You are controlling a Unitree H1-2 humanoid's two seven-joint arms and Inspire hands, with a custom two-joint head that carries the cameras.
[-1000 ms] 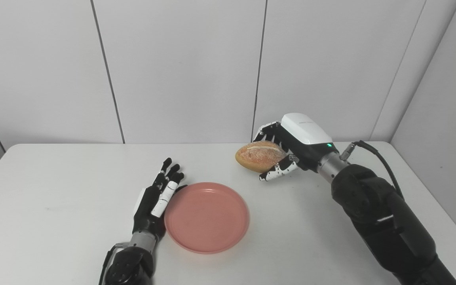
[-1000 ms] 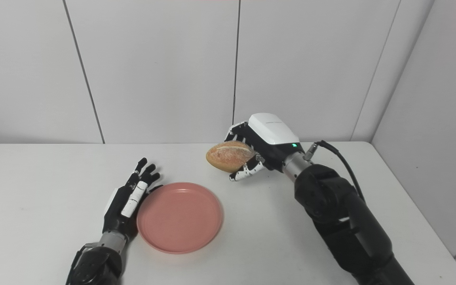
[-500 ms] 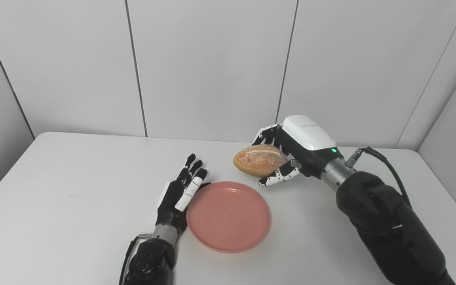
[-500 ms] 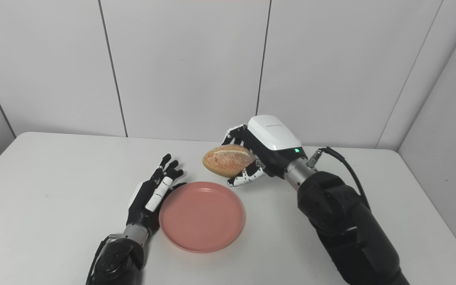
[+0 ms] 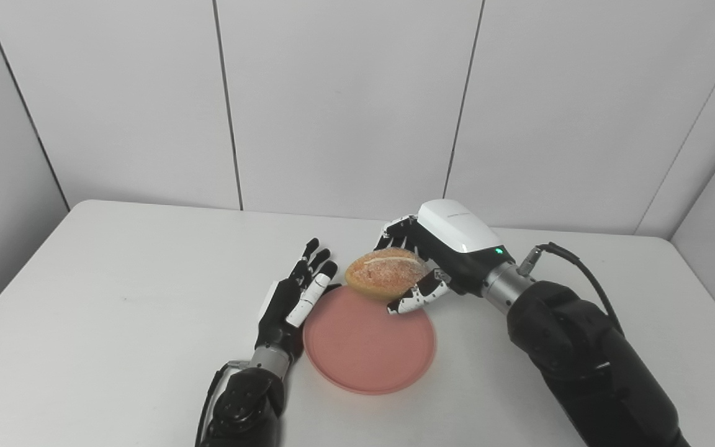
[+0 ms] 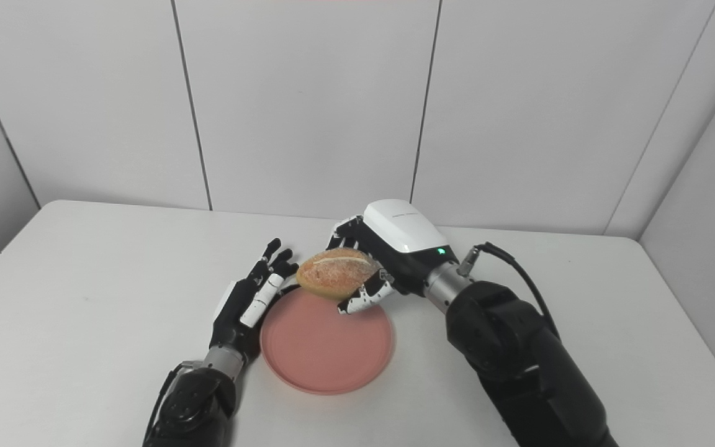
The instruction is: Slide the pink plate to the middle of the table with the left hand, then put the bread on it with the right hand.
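Note:
The pink plate lies flat on the white table near its middle. My left hand is open with its fingers straight, resting on the table against the plate's left rim. My right hand is shut on the bread, a brown oval roll with a pale slash on top. It holds the roll in the air over the plate's far edge, a little above it. In the right eye view the bread sits over the plate close to the left hand's fingertips.
White wall panels stand behind the table. A black cable loops from my right wrist. The table's right edge lies near my right arm.
My right hand has carried the bread left and down, from beside the plate to over its far edge. The camera has shifted. My left hand stays at the plate's left rim.

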